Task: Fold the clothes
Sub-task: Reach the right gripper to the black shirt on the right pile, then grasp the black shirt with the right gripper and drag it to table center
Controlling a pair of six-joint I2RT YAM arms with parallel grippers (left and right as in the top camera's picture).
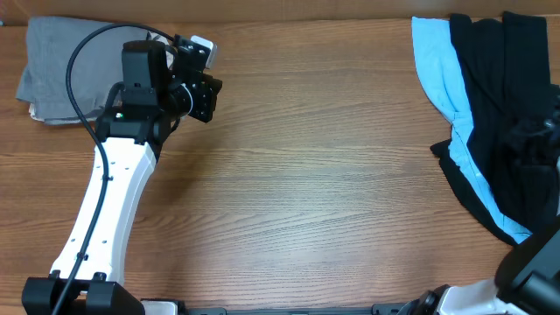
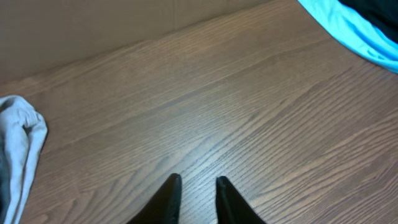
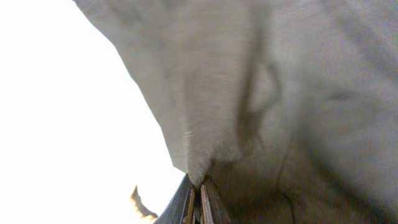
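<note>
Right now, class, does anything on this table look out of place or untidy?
Yes. The black and light blue clothes lie in a crumpled, overlapping heap at the right edge of the table, unlike the grey garment lying flat at the far left. The right gripper is shut on some of that fabric.

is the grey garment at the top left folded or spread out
Folded: the grey garment lies as a compact rectangle with layered edges showing at one corner.

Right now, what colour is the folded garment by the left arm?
Grey folded garment, clearest overhead.
</note>
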